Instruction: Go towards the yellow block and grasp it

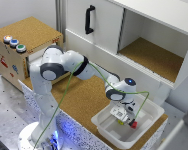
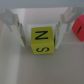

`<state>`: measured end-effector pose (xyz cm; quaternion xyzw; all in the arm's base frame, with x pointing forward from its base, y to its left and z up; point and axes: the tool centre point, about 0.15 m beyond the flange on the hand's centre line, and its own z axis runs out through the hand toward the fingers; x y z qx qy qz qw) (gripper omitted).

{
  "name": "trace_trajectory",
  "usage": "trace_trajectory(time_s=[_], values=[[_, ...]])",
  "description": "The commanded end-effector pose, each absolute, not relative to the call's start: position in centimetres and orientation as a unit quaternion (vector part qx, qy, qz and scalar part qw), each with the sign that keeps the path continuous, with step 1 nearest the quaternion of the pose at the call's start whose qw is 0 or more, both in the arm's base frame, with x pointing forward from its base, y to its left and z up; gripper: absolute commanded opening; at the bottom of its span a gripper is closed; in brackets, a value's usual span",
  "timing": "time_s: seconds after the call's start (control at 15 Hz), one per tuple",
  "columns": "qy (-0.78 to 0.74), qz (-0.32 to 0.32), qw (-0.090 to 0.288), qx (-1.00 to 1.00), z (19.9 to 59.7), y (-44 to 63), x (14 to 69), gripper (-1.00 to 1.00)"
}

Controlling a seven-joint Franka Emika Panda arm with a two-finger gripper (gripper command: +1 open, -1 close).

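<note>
In the exterior view we saw three coloured buttons (image 1: 14, 43) atop the cork-topped box (image 1: 26, 45) at the left, then the white bin (image 1: 146, 117) at the right. The gripper (image 2: 41, 30) was lowered into it, its fingers (image 2: 18, 26) spread apart either side of the yellow block (image 2: 41, 41), lettered "N" and "S". A red cube (image 2: 79, 31) lay just beside it.

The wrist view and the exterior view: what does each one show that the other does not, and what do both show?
Only the wrist view shows the dark marks on the yellow block and the gripper fingers standing on both sides of it. Only the exterior view shows the arm, the cork tabletop, the cabinet and the box with buttons. Both show the yellow block, the red cube beside it and the white tray.
</note>
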<state>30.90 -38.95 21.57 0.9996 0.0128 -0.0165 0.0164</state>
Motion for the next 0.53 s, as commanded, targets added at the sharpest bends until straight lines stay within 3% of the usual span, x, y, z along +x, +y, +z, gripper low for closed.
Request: trace_trajectory(time_s=[0.0, 0.47], values=[[0.000, 0.032, 0.006, 0.999, 23.5, -37.9, 30.7, -1.00], [0.063, 0.142, 0.030, 0.987, 37.6, -28.3, 36.1, -1.00]])
